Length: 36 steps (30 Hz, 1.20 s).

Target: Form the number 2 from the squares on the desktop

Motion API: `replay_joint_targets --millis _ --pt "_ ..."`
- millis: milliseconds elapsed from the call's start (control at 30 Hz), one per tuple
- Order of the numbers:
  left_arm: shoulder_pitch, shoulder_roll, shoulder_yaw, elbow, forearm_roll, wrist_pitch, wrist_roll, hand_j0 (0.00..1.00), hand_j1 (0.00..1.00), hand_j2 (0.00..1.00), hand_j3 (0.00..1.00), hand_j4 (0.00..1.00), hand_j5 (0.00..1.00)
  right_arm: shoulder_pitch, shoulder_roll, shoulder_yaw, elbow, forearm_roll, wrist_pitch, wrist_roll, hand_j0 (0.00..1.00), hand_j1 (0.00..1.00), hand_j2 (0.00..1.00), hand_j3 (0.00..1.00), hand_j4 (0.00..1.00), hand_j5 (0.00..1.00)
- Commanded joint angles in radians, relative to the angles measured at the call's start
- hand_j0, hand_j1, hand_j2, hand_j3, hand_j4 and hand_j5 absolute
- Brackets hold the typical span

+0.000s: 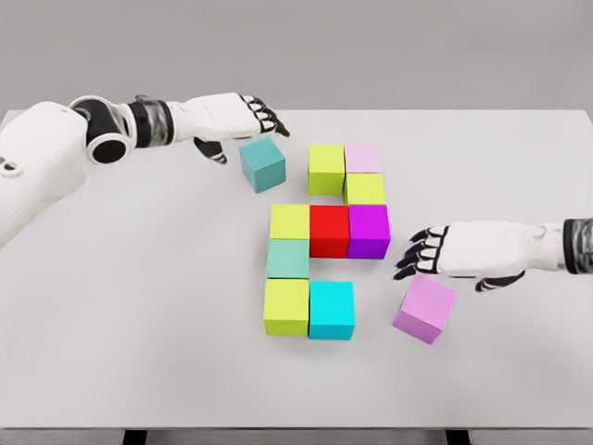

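Note:
Coloured cubes stand joined on the white table point(139, 324): a lime cube point(326, 169) and a pale pink cube point(363, 158) on top, a lime cube point(365, 189) below, then a row of lime point(289, 222), red point(329, 231) and purple point(369, 231) cubes. Under that come a mint cube point(287, 259), a lime cube point(286, 306) and a cyan cube point(332, 310). A loose teal cube point(263, 164) lies tilted just below my left hand point(243, 128), whose fingers are spread and hold nothing. A loose violet cube point(424, 309) lies under my right hand point(422, 252), also open.
The table's front edge runs along the bottom of the view. Bare tabletop stretches left of the cube group and along the far right.

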Motion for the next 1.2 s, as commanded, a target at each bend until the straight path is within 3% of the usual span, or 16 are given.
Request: replay_joint_targets --millis 0,133,233,300,400,600,733,1167 --pt "-0.002 0.007 0.010 0.001 0.009 0.001 0.002 1.00 1.00 1.00 1.00 1.00 1.00 0.002 -0.048 -0.027 0.001 -0.019 0.002 -0.003 0.99 0.99 0.99 0.99 0.99 0.99" --pt "-0.009 0.021 0.021 0.001 0.009 0.001 0.002 1.00 1.00 1.00 1.00 1.00 1.00 0.005 -0.137 -0.052 0.046 -0.009 0.002 0.002 0.98 0.98 0.98 0.98 0.98 0.98" --pt "-0.009 0.063 0.027 0.001 0.008 0.001 0.002 1.00 1.00 1.00 1.00 1.00 1.00 0.005 -0.156 -0.056 0.058 0.038 0.002 0.008 0.78 0.78 0.78 0.78 0.78 0.78" --pt "-0.002 0.099 0.027 0.001 0.002 0.001 0.002 0.88 0.88 0.88 0.88 0.88 0.88 0.008 -0.156 -0.049 0.058 0.081 0.002 0.008 0.73 0.73 0.73 0.73 0.73 0.73" --pt "0.005 0.106 0.030 0.008 -0.001 0.001 0.002 0.88 0.88 0.88 0.88 0.88 0.88 0.008 -0.168 -0.033 0.006 0.132 0.002 0.009 0.65 0.65 0.65 0.65 0.65 0.65" --pt "0.029 0.132 0.026 0.009 -0.034 0.001 -0.001 0.88 0.88 0.88 0.88 0.88 0.88 0.008 -0.147 -0.013 0.003 0.178 0.002 0.058 0.60 0.60 0.60 0.60 0.60 0.60" --pt "0.040 0.132 0.021 0.026 -0.046 0.001 -0.001 0.88 0.88 0.88 0.88 0.88 0.88 0.012 -0.093 0.005 0.004 0.202 0.002 0.060 0.60 0.60 0.60 0.60 0.60 0.60" --pt "0.044 0.087 0.015 0.044 -0.080 0.001 -0.001 0.88 0.88 0.88 0.88 0.88 0.88 0.060 -0.050 0.007 0.003 0.187 0.002 0.051 0.60 0.60 0.60 0.60 0.60 0.60"
